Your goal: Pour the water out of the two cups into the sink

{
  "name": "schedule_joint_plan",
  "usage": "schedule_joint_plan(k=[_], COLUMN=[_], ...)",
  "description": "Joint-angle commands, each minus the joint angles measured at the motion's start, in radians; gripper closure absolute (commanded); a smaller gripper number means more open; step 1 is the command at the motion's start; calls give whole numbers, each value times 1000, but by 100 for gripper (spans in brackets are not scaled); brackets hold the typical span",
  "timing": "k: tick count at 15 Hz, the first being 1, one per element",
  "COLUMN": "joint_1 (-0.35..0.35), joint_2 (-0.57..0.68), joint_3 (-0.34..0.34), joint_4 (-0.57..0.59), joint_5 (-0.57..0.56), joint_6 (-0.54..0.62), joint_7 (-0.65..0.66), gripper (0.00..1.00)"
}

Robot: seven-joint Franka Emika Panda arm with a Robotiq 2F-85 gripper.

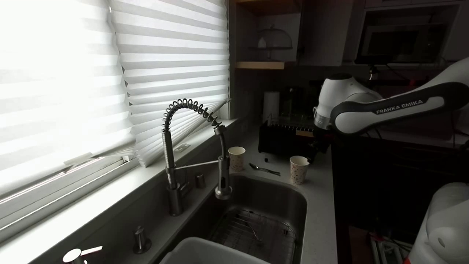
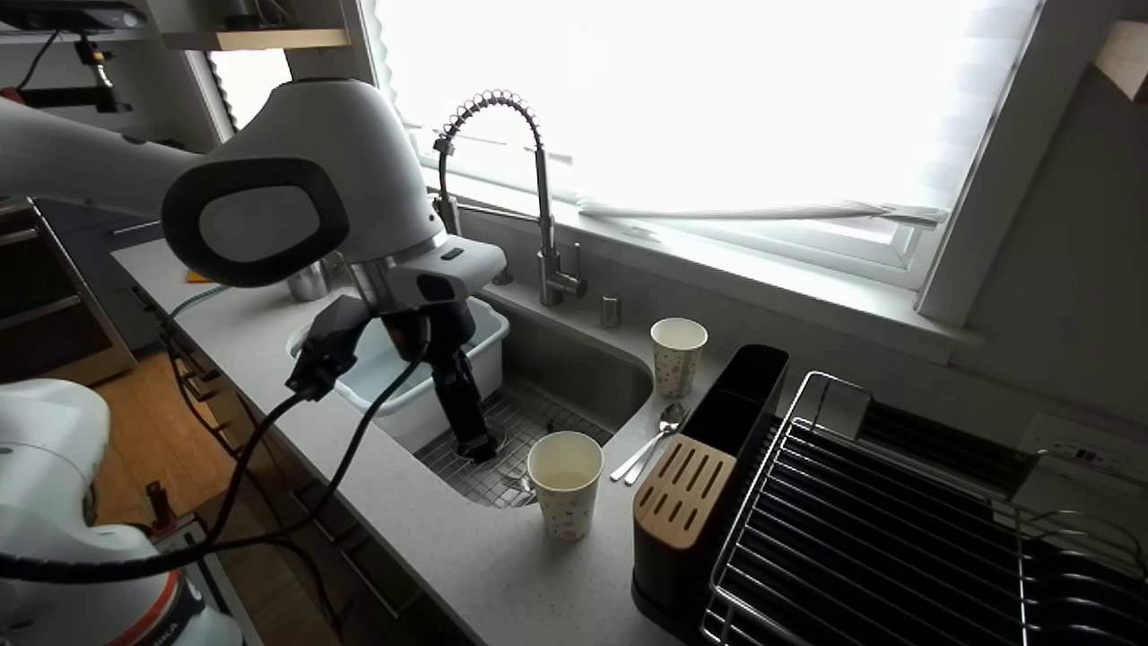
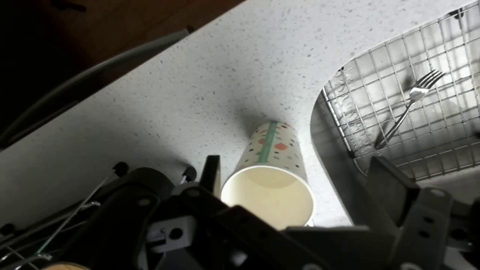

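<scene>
Gripping the nearer cup is judged to be the step in hand. The gripper is set with its fingers spread wide apart, and nothing is held. In the wrist view the cup is seen between them, well toward the finger on the side of the dish rack; whether that finger is touched by it, or the rim is truly flanked, cannot be told. A small shift toward the rack should be made first, so that both sides are met together and the cup is not pushed along the counter.

The walls look like paper, so a light squeeze a little below the rim is advised; water is hinted at by a faint line inside and could be spilled by crushing.

The cup is stood upright just beside the rounded corner of the sink, so a short, level carry is called for, then a slow tip well inside the edge, where a fork is seen.

The cutlery between the cups should not be brushed. The farther cup, upright by the sink's back corner, can be left until later. Beyond, room should be given to the tap.
</scene>
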Motion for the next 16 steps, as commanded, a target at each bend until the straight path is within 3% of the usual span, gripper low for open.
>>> schedule_joint_plan(k=[1,7,16], joint_1=[-32,-66,-80], joint_2=[24,97,216], joint_3=[-52,-93,-85], joint_4=[-17,-33,-25], joint_5=[-11,5,44], joint_6=[83,295,417], joint_7=[30,31,107], gripper=[0,0,0])
